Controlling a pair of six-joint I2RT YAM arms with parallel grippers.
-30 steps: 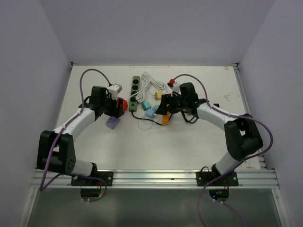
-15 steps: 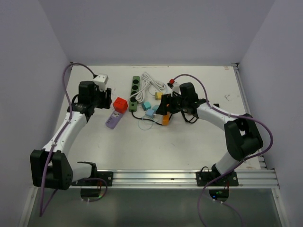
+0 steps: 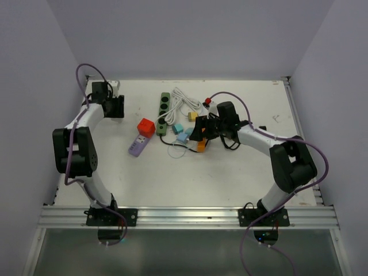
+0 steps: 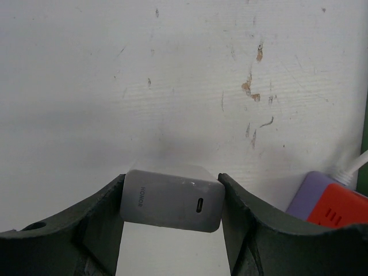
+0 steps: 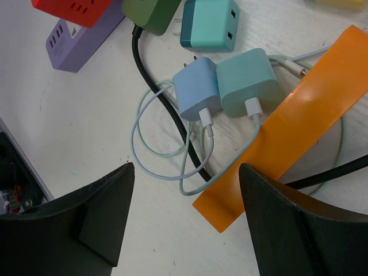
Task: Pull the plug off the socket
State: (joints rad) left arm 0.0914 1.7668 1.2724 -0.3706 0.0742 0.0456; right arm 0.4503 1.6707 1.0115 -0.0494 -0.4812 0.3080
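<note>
A white-grey plug [image 4: 172, 198], a boxy charger with one port, is clamped between my left gripper's [image 4: 171, 178] fingers, just above bare tabletop. In the top view that left gripper [image 3: 117, 106] is at the far left back of the table, well apart from the socket [image 3: 164, 112], the lavender strip with the red cube adapter. No plug shows in the long dark-green strip's round holes. My right gripper [image 5: 185, 172] is open over thin cables, beside the green strip's black cord [image 5: 167, 115], holding nothing; it is right of the socket [image 5: 150, 12].
A red cube adapter [image 3: 145, 127] sits on the lavender strip [image 3: 137, 148] left of the green strip. Light-blue [image 5: 197, 89] and teal [image 5: 247, 80] chargers, an orange strip [image 5: 299, 126] and a coiled white cable [image 3: 184, 102] crowd the middle. Walls enclose the table on three sides.
My left arm has swung from beside the red adapter out to the far left back corner, carrying the white plug with it. The right arm has stayed put.
</note>
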